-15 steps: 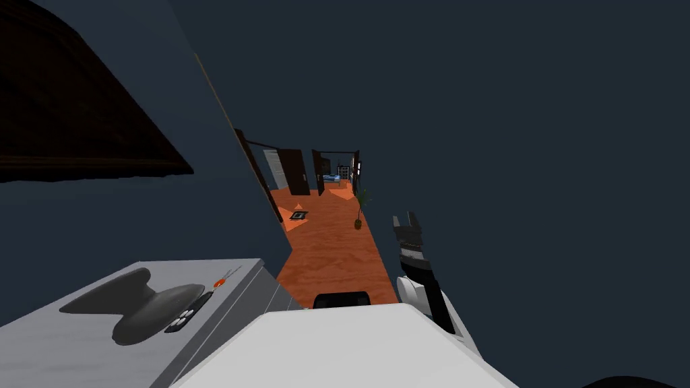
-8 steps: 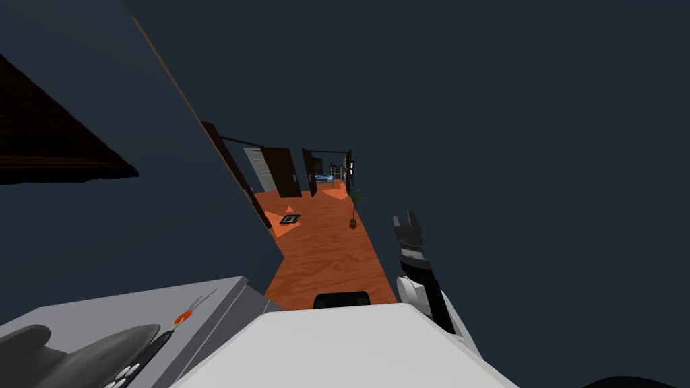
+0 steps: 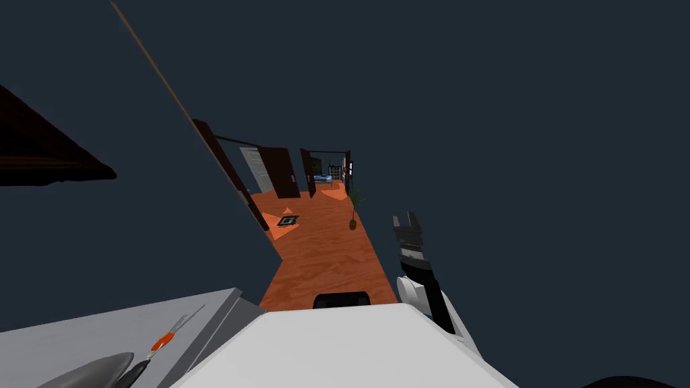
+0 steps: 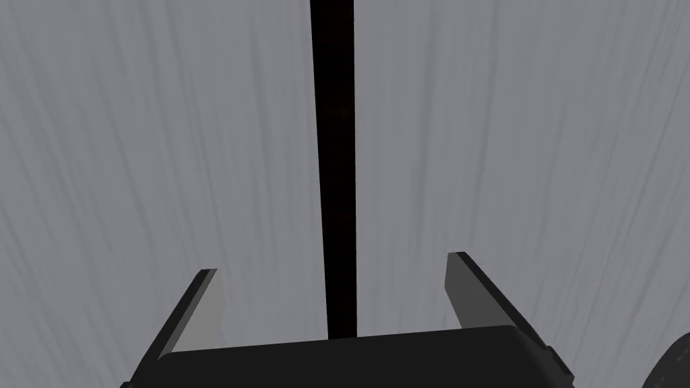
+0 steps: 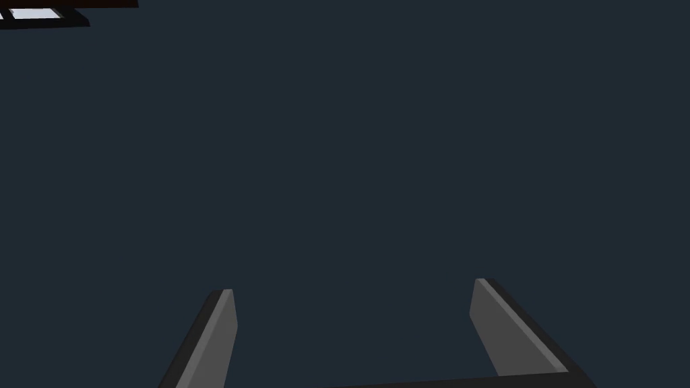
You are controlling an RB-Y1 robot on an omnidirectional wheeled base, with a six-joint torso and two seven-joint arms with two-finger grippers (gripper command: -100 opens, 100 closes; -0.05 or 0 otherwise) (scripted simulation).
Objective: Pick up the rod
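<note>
A thin grey rod with an orange grip [image 3: 162, 342] lies on a grey top [image 3: 60, 337] at the lower left of the head view, left of my chest. My right gripper [image 3: 406, 219] is raised at the right of my chest, far from the rod, open and empty; its own view has the right gripper [image 5: 350, 285] before a dark blue wall. My left gripper [image 4: 330, 263] is open and empty, close to a flat grey surface crossed by a narrow black stripe [image 4: 333, 135] that runs between its fingers.
A dark grey rounded object [image 3: 87, 370] and a dark slab with buttons [image 3: 138, 369] lie beside the rod. Ahead runs an orange wood floor [image 3: 323, 256] with a potted plant [image 3: 352, 210], a small mat [image 3: 288, 219] and dark doors [image 3: 279, 172]. Dark blue walls flank it.
My whole body has rolled forward, so the grey top and what lies on it have slid toward the lower left corner. The right arm keeps its pose.
</note>
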